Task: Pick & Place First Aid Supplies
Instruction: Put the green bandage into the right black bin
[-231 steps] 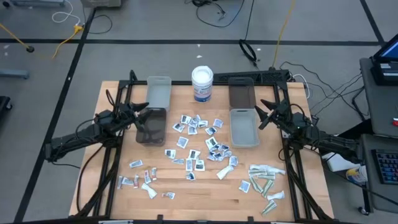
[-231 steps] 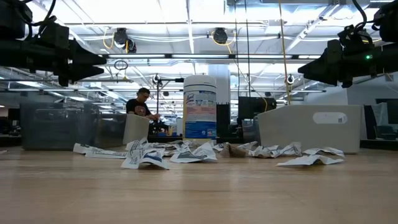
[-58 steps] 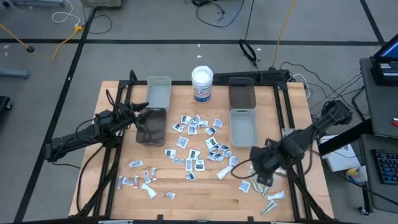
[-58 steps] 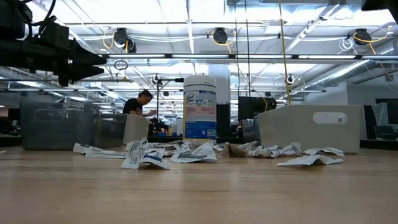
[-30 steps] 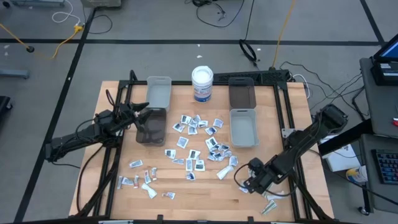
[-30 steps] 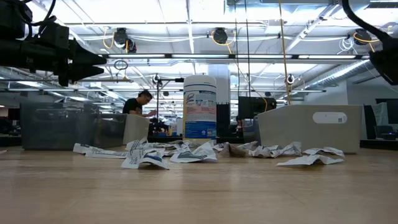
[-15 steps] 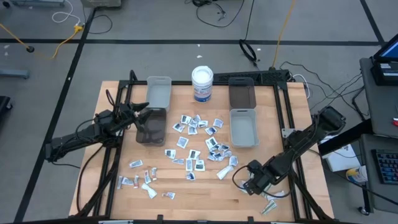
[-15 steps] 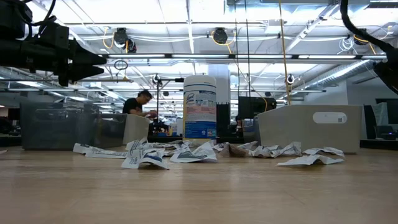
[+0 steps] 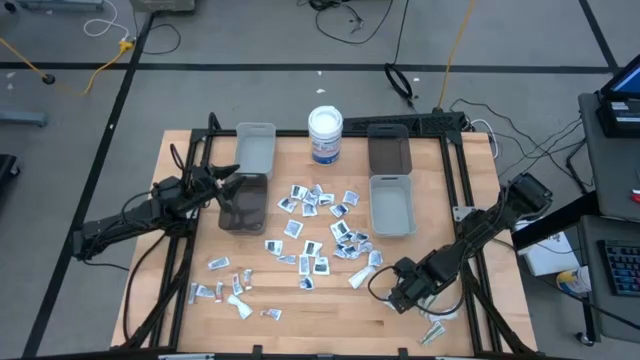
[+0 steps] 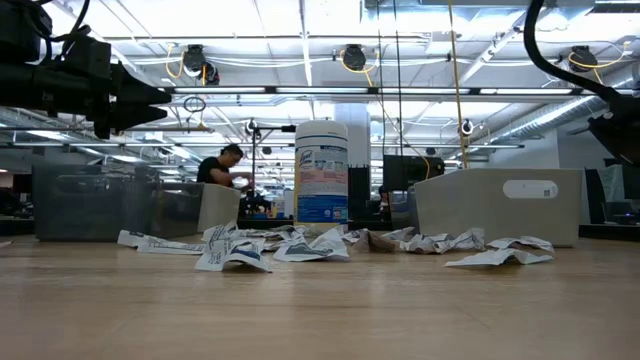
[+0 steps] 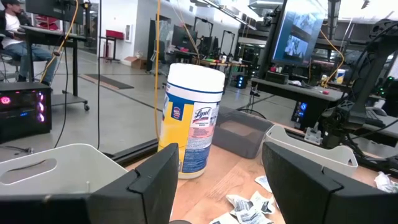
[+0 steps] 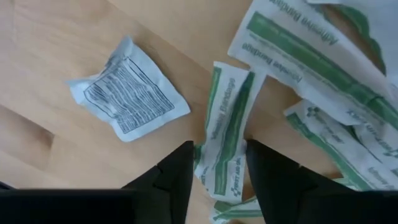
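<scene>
The first aid supplies lie scattered on the wooden table: white square packets in the middle, red-marked strips at the near left, and green-printed sachets at the near right. My right gripper points steeply down over those sachets. In the right wrist view it is open, with one green-striped sachet lying flat between its fingers and a square packet beside it. My left gripper waits open and level above the dark bin at the left. My right gripper comes from above, slanting down, with one finger on each long side of the sachet's near end and the fingers lying across it. Whether they touch the sachet I cannot tell. The sachet lies flat on the table.
A white tub stands at the far middle. A grey bin is at the far left. A dark bin and a grey bin stand at the right. More sachets crowd the one between my fingers.
My right gripper has moved well toward the table's near edge, come down to the sachets and turned to point steeply downward. The supplies lie where they were.
</scene>
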